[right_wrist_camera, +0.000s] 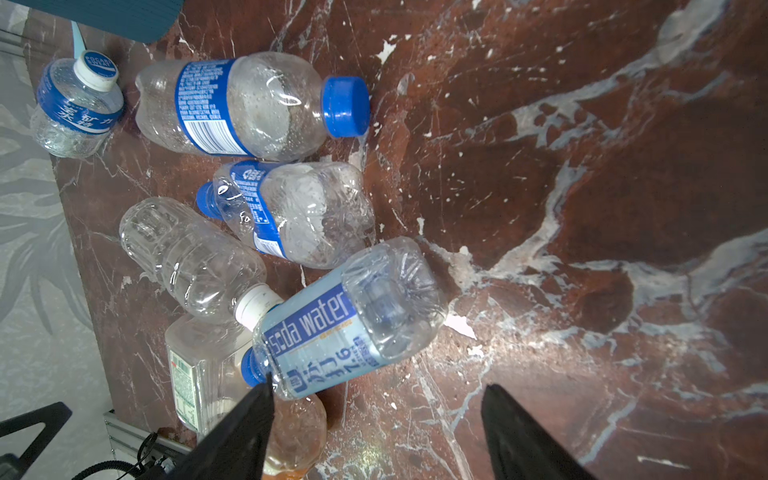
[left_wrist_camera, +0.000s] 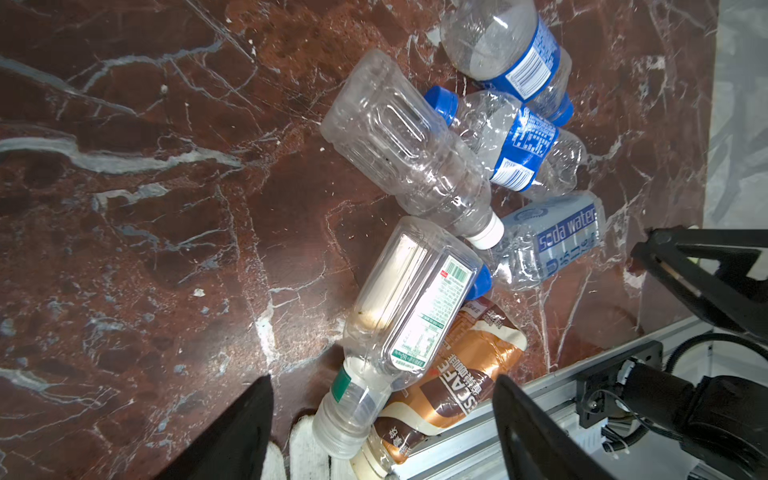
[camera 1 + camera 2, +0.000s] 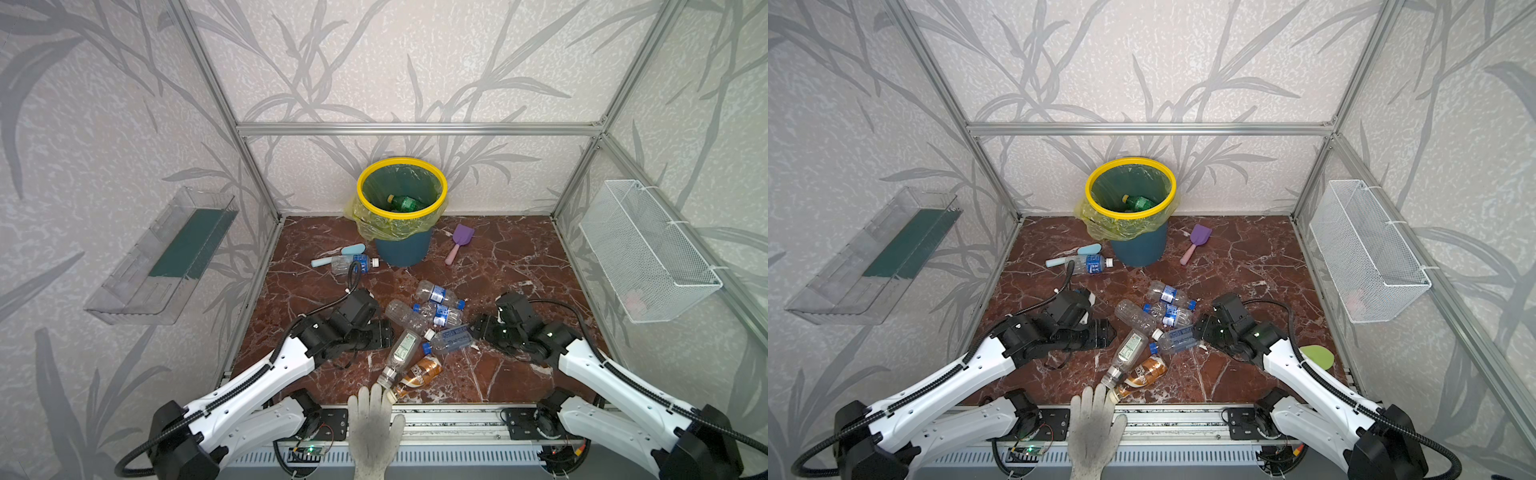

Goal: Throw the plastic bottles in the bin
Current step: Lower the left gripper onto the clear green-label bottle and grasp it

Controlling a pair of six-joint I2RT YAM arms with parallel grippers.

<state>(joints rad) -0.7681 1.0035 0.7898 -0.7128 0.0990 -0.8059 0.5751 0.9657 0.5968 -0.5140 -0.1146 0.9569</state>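
Marbled desk (image 3: 498, 257) status: you have one green bottle (image 3: 406, 203) in the bin (image 3: 402, 249), far ahead of both hands. Seven plastic bottles (image 3: 436, 294) remain: a cluster of six (image 3: 405, 318) between the hands, a lone bottle (image 3: 353, 264) ahead of the left hand (image 2: 382, 380). Left hand and right hand (image 1: 378, 383) are part open, gripping nothing.

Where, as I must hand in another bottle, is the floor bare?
Bare: the red marble floor between the purple plastic shovel, the wall bearing the white wire-mesh basket and the right gripper. Crowded: the heap of clear plastic bottles between it and the left gripper, with a white gloved hand at its near end.
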